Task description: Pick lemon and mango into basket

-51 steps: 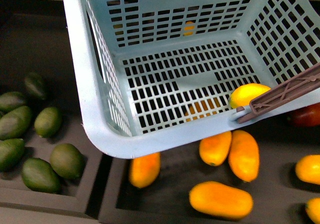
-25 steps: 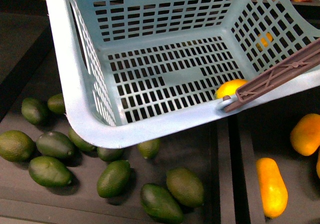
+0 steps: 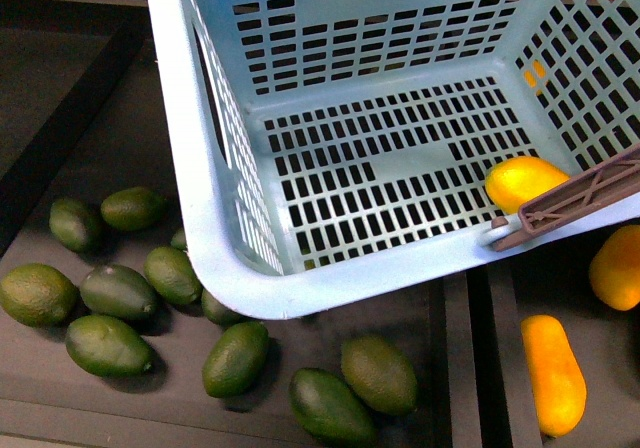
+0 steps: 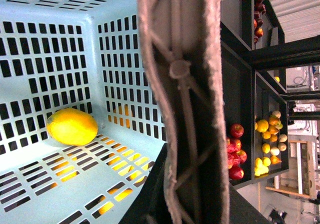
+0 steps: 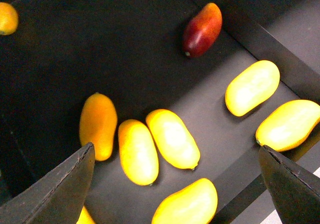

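Note:
The light blue basket (image 3: pixel 215 238) hangs tilted over the shelf, filling the upper front view. On its slotted floor, in the corner by my left gripper's brown finger (image 3: pixel 590 196), lies the yellow lemon (image 3: pixel 520 181). In the left wrist view my left gripper (image 4: pixel 187 204) is shut on the basket's rim, and the lemon (image 4: pixel 71 126) rests below inside the basket (image 4: pixel 50 49). My right gripper (image 5: pixel 175 184) is open above several mangoes; one mango (image 5: pixel 172 138) lies between its dark fingers (image 5: pixel 60 189). Two more mangoes (image 3: pixel 553 373) sit at the front view's right edge.
Several dark green oval fruits (image 3: pixel 236 357) lie in the tray under the basket's near corner, with a dark divider (image 3: pixel 470 358) between them and the mango tray. A red-orange fruit (image 5: pixel 202 29) lies beyond the mangoes. Distant shelves hold red apples (image 4: pixel 235 154).
The front view has swung from the mango tray to the green fruit tray. Since half a second ago the basket has shifted right in view. The lemon stays inside.

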`<state>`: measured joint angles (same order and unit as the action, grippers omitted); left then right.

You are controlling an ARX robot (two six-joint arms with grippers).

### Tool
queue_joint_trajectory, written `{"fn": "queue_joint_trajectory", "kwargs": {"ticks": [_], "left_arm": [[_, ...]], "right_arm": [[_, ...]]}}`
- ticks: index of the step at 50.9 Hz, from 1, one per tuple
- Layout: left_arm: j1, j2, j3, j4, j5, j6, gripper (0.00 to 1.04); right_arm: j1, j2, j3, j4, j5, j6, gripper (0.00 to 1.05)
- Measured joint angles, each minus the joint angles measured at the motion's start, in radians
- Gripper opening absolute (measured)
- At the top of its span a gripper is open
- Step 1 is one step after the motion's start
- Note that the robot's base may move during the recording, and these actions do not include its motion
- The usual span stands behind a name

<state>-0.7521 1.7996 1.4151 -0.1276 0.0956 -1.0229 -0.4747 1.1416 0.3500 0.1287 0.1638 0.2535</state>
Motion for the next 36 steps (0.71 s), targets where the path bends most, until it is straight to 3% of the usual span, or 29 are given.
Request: {"fn": "queue_joint_trajectory", "kwargs": {"ticks": [4, 11, 19, 23, 36], "left_arm": [[0.000, 0.000, 0.000, 0.000, 0.000, -0.002, 0.06], [0.002, 0.000, 0.000, 0.000, -0.018, 0.004, 0.06], [0.002, 0.000, 0.000, 0.000, -0.009, 0.003, 0.06], [0.002, 0.000, 0.000, 0.000, -0.008, 0.002, 0.06], [0.002, 0.000, 0.000, 0.000, -0.012, 0.003, 0.06]], "right_arm": [[-0.064, 0.206, 0.008, 0.117, -0.019, -0.037, 0.96], [-0.067, 0.473, 0.043, 0.218, -0.022, -0.030, 0.96], [0.005, 0.734, 0.158, 0.252, -0.014, 0.074, 0.96], [0.047, 0.821, 0.210, 0.280, 0.035, 0.096, 0.96], [0.154, 1.027, 0.415, 0.211, 0.031, 0.257, 0.96]]}}
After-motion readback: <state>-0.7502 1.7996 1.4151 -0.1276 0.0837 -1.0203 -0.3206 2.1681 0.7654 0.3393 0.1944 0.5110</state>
